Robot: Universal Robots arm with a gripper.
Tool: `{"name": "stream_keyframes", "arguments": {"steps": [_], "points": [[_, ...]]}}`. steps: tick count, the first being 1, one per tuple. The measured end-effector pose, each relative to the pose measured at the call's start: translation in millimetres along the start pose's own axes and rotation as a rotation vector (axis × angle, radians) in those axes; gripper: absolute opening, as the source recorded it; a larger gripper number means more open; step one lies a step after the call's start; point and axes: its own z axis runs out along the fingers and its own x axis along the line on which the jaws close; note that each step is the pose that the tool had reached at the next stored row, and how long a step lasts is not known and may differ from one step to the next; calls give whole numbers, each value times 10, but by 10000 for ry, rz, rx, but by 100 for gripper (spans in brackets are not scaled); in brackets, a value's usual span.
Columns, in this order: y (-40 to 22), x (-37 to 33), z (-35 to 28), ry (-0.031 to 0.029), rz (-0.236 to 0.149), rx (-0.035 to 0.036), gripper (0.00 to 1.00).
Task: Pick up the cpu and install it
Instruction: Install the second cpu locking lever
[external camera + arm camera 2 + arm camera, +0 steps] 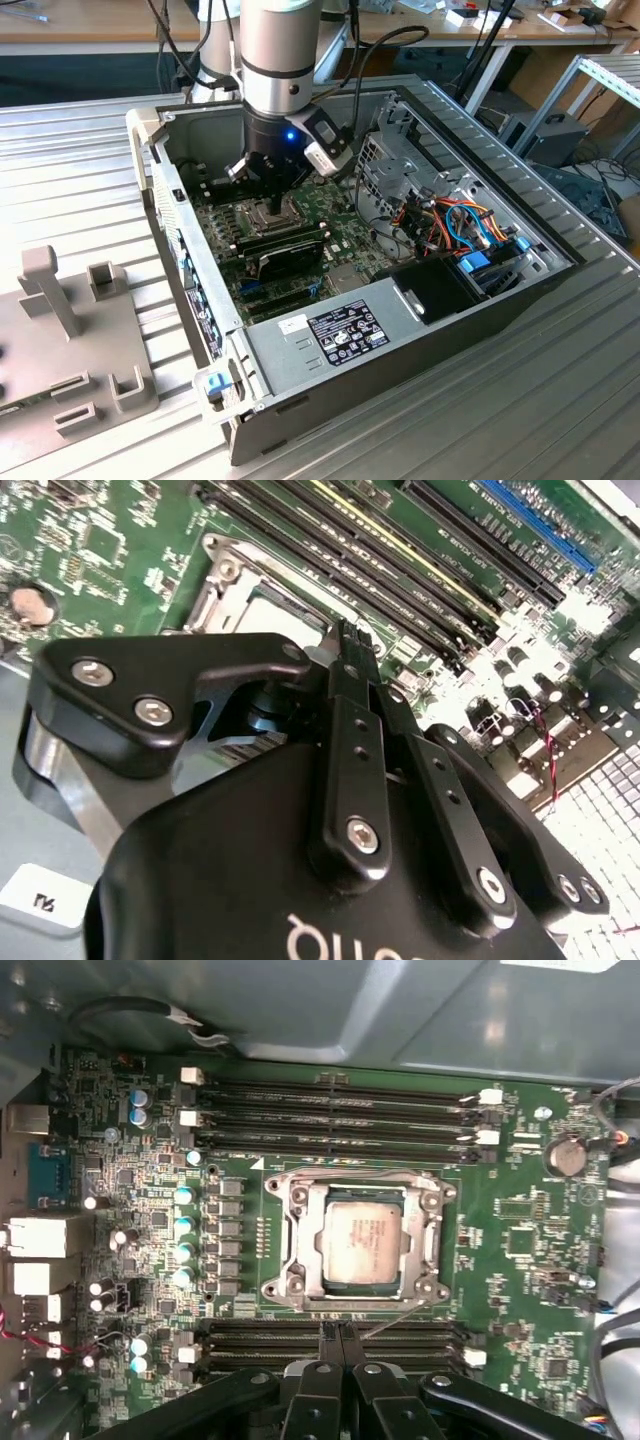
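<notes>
Tool: fingers pressed together, empty, poised over motherboard just beside socket. Cpu: seated flat in socket. Likely light, rigid, fragile underneath; grip by opposite edges.

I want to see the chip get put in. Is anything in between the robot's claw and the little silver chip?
Nothing visible is. In the first wrist view the cpu already lies in the socket on the motherboard, its top bare. The gripper sits beside the socket, over the memory slots, fingers together and holding nothing.
</notes>
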Motion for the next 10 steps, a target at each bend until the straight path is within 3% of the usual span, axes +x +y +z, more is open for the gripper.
{"name": "stream_keyframes", "arguments": {"steps": [10], "points": [[9,113,192,0,1,-1,11]]}}
